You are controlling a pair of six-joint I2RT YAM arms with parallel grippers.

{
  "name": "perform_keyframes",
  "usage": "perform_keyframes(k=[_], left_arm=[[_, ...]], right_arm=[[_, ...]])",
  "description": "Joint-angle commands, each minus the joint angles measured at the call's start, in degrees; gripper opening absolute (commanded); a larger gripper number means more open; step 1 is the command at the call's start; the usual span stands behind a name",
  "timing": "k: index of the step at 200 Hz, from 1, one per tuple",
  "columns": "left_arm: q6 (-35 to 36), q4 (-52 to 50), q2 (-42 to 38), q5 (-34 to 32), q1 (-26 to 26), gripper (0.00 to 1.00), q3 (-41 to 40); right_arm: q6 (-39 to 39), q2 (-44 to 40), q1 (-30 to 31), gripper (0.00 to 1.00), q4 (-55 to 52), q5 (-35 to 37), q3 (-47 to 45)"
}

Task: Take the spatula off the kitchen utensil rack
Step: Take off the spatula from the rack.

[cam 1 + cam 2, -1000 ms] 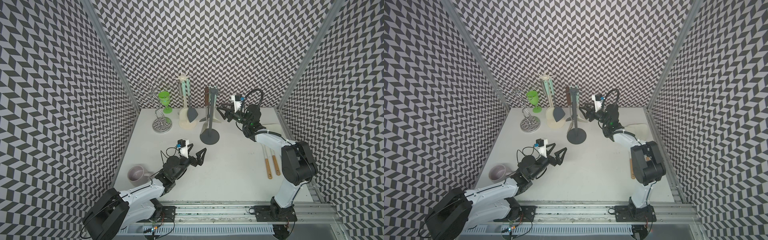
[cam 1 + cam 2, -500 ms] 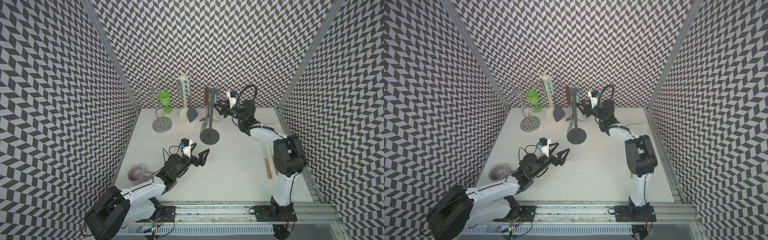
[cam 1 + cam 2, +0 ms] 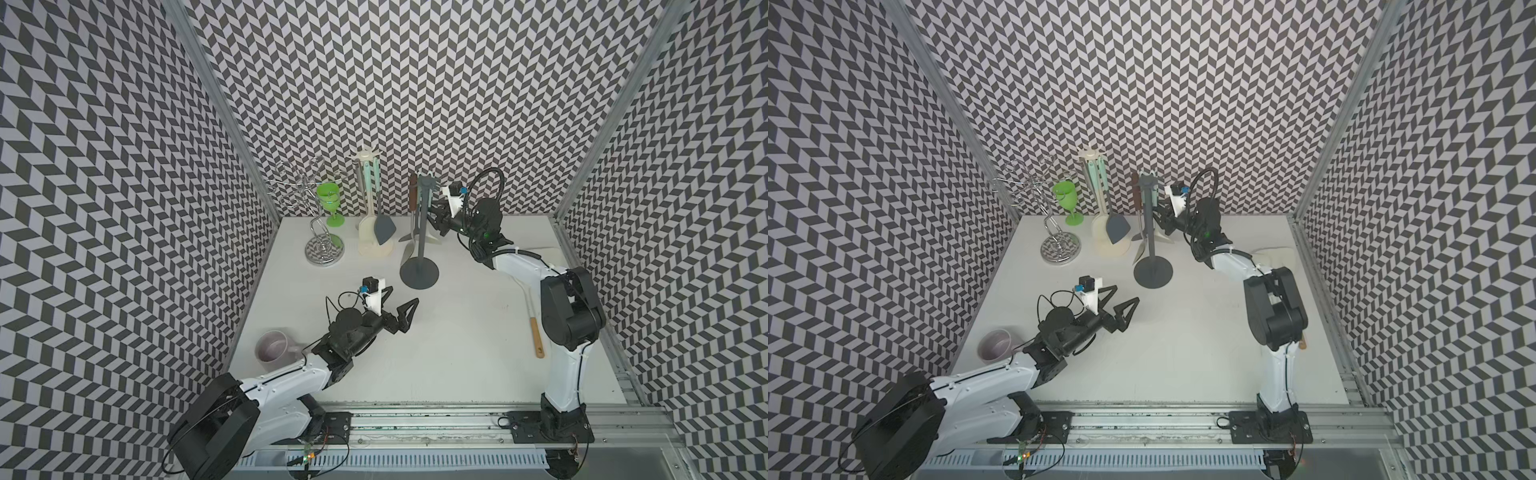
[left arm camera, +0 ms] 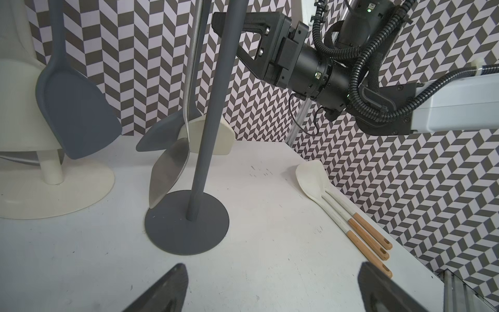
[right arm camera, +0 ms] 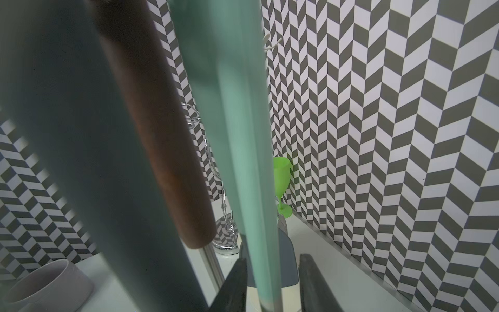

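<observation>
While the white bench carries the dark grey utensil rack upright near its back wall, the left tool is held spread wide short of the rack's round base, with nothing in it. The right tool is set high beside the rack's pole, its jaws close on either side of the hanging mint-handled spatula, a gap being seen on one side.

A dark grey rack, a pole on a round base, stands upright at upper centre. A mint-handled spatula hangs vertically from its top.
</observation>
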Motion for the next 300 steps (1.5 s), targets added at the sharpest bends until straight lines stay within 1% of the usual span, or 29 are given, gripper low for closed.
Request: perform_keyframes(k=[1, 23, 46, 58, 88, 122, 141, 162, 177, 192, 200, 228, 240, 251, 268, 280, 291, 300], left_arm=[[0.82, 0.0, -1.06, 0.42, -0.37, 1.0, 0.46], [0.87, 0.08, -1.14, 0.29, -0.36, 1.0, 0.4], [0.82, 0.19, -1.33, 0.16, -0.35, 1.0, 0.24], [0.82, 0.17, -1.41, 0.06, -0.44, 1.0, 0.19], [0.82, 0.12, -1.56, -0.11, -0.43, 1.0, 0.17], [0.82, 0.01, -2.34, -0.72, -0.45, 1.0, -0.09], [0.83, -0.09, -2.8, -0.98, -0.4, 1.0, -0.28], [0.8, -0.09, -3.28, -1.14, -0.45, 1.0, -0.53], [0.73, -0.18, -3.84, -1.24, -0.44, 1.0, -0.65], [0.82, -0.26, -4.5, -1.32, -0.4, 1.0, -0.87], [0.82, -0.26, -4.87, -1.41, -0.45, 1.0, -1.08], [0.73, -0.27, -5.85, -1.78, -0.44, 1.0, -1.41], [0.73, -0.27, -6.05, -1.94, -0.45, 1.0, -1.54], [0.62, -0.26, -6.23, -2.11, -0.45, 1.0, -1.62], [0.56, -0.27, -6.45, -2.29, -0.4, 1.0, -1.8], [0.54, -0.27, -6.68, -2.56, -0.44, 1.0, -1.85], [0.56, -0.36, -6.84, -2.74, -0.37, 1.0, -1.93], [0.58, -0.36, -6.94, -2.83, -0.45, 1.0, -1.94]], right_arm=[[-2.73, -1.22, 0.3, 0.26, 1.55, 1.16, 0.66], [-4.48, -2.31, 0.58, 0.19, 0.16, 1.89, 0.49], [-6.51, -3.96, 0.92, 0.16, -0.78, 3.43, -0.24], [-7.2, -4.78, 1.0, 0.12, -0.91, 4.15, -0.69], [-7.61, -6.12, 1.26, 0.0, -1.73, 7.44, -0.96], [-6.59, -6.75, 1.79, 0.0, -1.19, 12.02, -1.02], [-4.36, -6.86, 1.86, 0.0, -1.59, 17.5, -0.59], [-2.97, -6.96, 1.88, 0.0, -1.58, 20.27, -0.32], [-1.83, -7.24, 1.81, 0.0, -1.14, 21.21, -0.62], [-1.03, -8.16, 1.94, 0.0, 1.83, 19.2, -2.43], [-0.82, -8.79, 2.16, 0.0, 2.81, 19.79, -3.35], [-2.66, -11.53, 3.17, 0.0, 6.32, 20.46, -7.08], [-4.64, -12.4, 3.8, 0.0, 5.95, 21.01, -7.83], [-6.64, -12.84, 4.56, 0.0, 3.69, 23.46, -7.36], [-8.93, -12.77, 5.48, 0.0, -1.92, 30.07, -4.95], [-9.18, -12.35, 5.85, 0.0, -5.42, 34.95, -3.06], [-9.6, -11.72, 6.0, 0.0, -9.58, 37.0, -0.58], [-9.92, -11.21, 6.28, 0.0, -12.03, 40.52, 1.06]])
